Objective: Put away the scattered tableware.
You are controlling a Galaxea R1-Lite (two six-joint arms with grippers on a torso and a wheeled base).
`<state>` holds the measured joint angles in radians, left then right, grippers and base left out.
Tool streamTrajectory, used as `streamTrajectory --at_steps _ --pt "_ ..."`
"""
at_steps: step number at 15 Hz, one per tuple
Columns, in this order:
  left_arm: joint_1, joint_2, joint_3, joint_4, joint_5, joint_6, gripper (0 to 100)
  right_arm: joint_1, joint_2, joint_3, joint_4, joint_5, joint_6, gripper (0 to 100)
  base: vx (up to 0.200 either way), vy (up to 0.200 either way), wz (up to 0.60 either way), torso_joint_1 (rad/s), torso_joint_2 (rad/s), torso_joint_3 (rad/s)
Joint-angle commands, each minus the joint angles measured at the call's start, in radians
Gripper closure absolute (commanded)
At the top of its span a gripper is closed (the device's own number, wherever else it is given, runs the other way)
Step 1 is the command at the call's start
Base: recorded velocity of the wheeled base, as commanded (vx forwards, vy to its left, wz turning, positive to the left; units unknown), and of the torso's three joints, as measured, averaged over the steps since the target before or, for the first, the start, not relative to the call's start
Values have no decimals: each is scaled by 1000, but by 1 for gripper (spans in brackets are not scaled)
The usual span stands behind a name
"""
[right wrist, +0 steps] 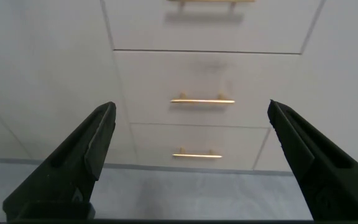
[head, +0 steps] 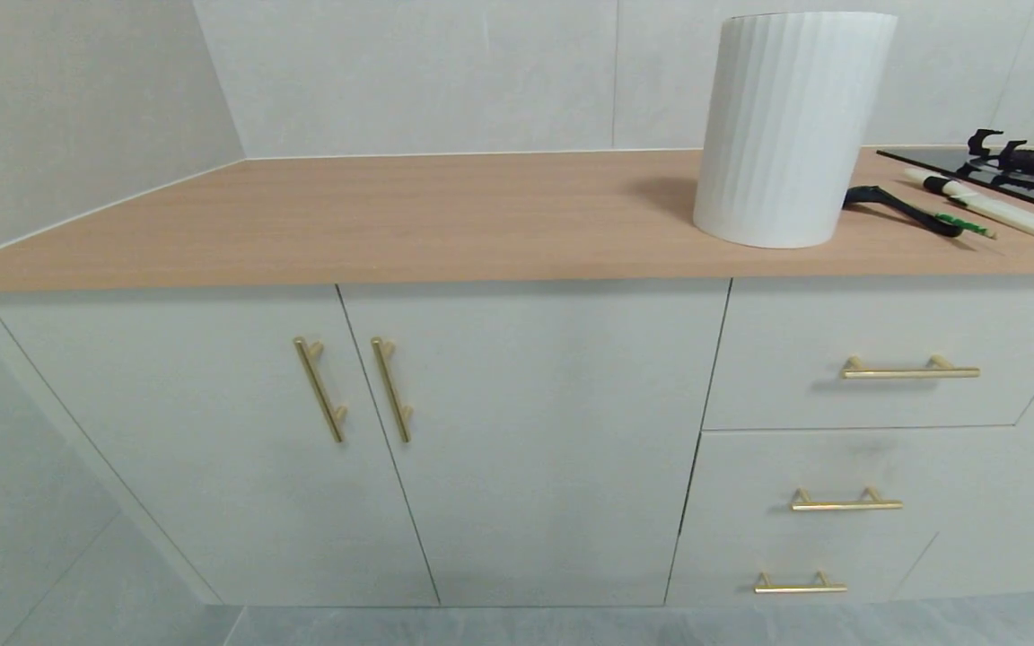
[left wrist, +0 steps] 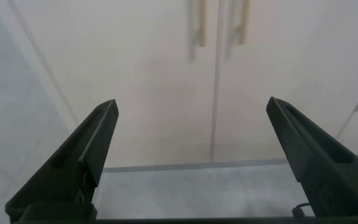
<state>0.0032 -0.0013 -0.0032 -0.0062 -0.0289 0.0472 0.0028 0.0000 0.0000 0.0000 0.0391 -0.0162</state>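
Both sets of fingers stand wide apart, holding nothing: left gripper (left wrist: 191,104) faces the cabinet doors (left wrist: 166,81), right gripper (right wrist: 191,106) faces the drawers (right wrist: 204,81). On the tabletop (head: 391,215), a black-handled utensil (head: 903,209) and a white utensil (head: 1002,211) lie side by side — just beside a white ribbed container (head: 791,126).

1. One white ribbed container (head: 791,126) is standing on the counter (head: 391,215).
2. Seemingly three utensils are lying beside it: a black-handled utensil (head: 898,206), a small green piece (head: 970,226) and a long white utensil (head: 1011,215).
3. Two cabinet doors (head: 167,449) are facing out, each carrying one vertical handle (head: 319,388).
4. Three drawers (head: 885,314) are sitting stacked, each carrying one horizontal handle (head: 910,369) — five gold handles altogether.
5. Two hands are hanging low — left hand (left wrist: 191,104), right hand (right wrist: 191,106).
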Motion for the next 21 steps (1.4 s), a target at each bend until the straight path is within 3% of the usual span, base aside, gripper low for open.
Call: streamTrajectory --at_steps 1,11,17,21 --pt "0 1 0 0 0 -1 0 0 2 0 0 1 -1 0 0 -200 0 2 -2 12" --pt "0 1 0 0 0 -3 0 0 2 0 0 1 -1 0 0 -20 0 0 0 0" --pt "0 1 0 0 0 -3 0 0 2 0 0 1 -1 0 -200 0 0 5 4 0" --pt "0 1 0 0 0 -4 0 0 2 0 0 1 -2 0 0 0 0 0 0 0"
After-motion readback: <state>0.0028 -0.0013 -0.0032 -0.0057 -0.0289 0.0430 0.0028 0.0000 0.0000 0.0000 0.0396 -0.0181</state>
